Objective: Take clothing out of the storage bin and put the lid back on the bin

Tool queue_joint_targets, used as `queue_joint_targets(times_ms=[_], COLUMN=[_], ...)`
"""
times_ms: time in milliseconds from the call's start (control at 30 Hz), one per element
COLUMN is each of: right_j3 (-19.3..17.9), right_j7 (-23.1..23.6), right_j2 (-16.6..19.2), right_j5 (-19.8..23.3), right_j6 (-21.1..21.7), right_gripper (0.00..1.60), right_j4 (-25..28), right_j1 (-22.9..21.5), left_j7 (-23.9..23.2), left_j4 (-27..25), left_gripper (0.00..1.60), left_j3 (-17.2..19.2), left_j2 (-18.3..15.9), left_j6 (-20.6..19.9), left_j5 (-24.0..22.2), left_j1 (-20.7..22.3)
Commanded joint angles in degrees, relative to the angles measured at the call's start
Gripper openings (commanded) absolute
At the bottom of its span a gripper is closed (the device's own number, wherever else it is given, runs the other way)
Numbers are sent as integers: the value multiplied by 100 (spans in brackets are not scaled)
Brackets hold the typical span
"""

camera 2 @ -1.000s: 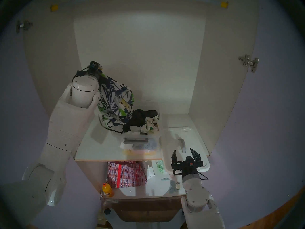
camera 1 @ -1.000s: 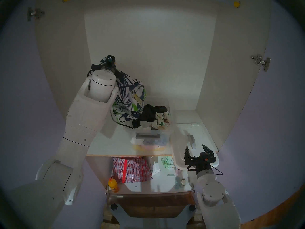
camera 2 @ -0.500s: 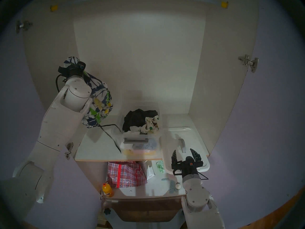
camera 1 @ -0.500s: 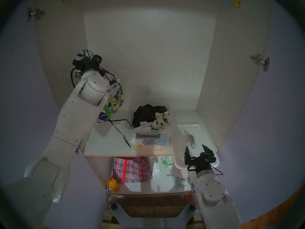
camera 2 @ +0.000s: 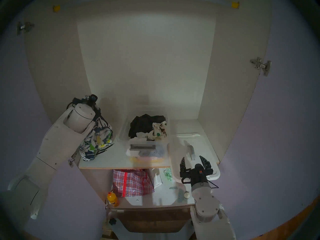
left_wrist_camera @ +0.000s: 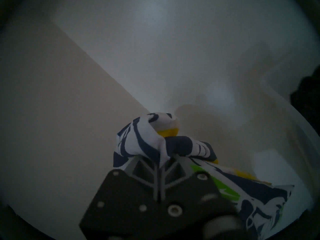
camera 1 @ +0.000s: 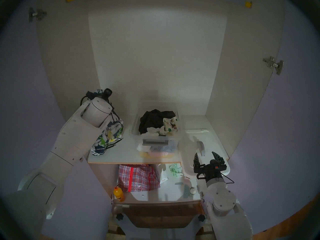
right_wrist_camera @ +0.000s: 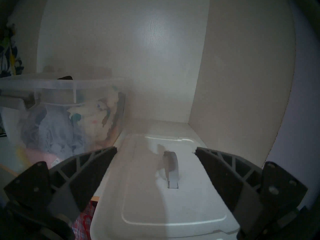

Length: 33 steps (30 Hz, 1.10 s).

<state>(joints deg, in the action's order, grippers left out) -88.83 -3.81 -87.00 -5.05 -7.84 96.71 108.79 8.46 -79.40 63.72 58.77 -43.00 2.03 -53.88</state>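
Observation:
The navy and white floral clothing (camera 1: 113, 130) (camera 2: 98, 139) hangs bunched from my left gripper (left_wrist_camera: 161, 159), which is shut on a fold of it. Its lower end reaches the shelf, left of the storage bin. The clear storage bin (camera 1: 134, 125) (camera 2: 122, 130) (right_wrist_camera: 72, 83) stands uncovered mid-shelf, grey latch (camera 1: 155, 141) facing me. The white lid (camera 1: 210, 139) (camera 2: 200, 142) (right_wrist_camera: 155, 205) lies flat to the bin's right, overhanging the shelf front. My right gripper (camera 1: 205, 155) (camera 2: 192, 158) (right_wrist_camera: 155, 149) hovers open over the lid's near half, just short of its grey handle (right_wrist_camera: 172, 165).
A black garment (camera 1: 152, 118) and a cream spotted cloth (camera 1: 170, 125) lie in the bin. On the lower shelf sit a red-checked bag (camera 1: 136, 177) and an orange bottle (camera 1: 118, 193). Cupboard walls close in on the left, right and back.
My left arm swung the clothing left, clear of the bin, then lowered it to the shelf beside the bin. The trailing black cord now lies there too. The right arm stayed still.

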Motion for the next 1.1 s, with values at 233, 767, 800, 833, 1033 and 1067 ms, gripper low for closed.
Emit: queue_joint_targets(times_ms=[233,767,800,833,1033,1067], right_j3=[11,11,11,11,-67,-132], right_j7=[5,6,6,5,122,169], right_j2=[-7,-7,-7,-7,118,192], right_j5=[10,11,11,10,56,80], right_j6=[-92,-99,-96,-92,14,74], right_gripper=[160,160,160,160,160,160], right_j4=[137,138,137,136,321,428], right_j1=[-53,-51,-52,-53,-97,-125], left_j7=[72,-676,-578,-427,-57,-24], left_j4=[1475,2404,2287,2128,1128,1017], left_gripper=[0,160,160,160,160,160], left_j3=[-545,-246,-157,-22,692,751], left_j2=[311,698,700,719,828,821], left_j6=[153,528,542,586,476,473], left_j5=[351,-467,-504,-575,-1263,-1355], left_j1=[988,1533,1483,1405,813,734])
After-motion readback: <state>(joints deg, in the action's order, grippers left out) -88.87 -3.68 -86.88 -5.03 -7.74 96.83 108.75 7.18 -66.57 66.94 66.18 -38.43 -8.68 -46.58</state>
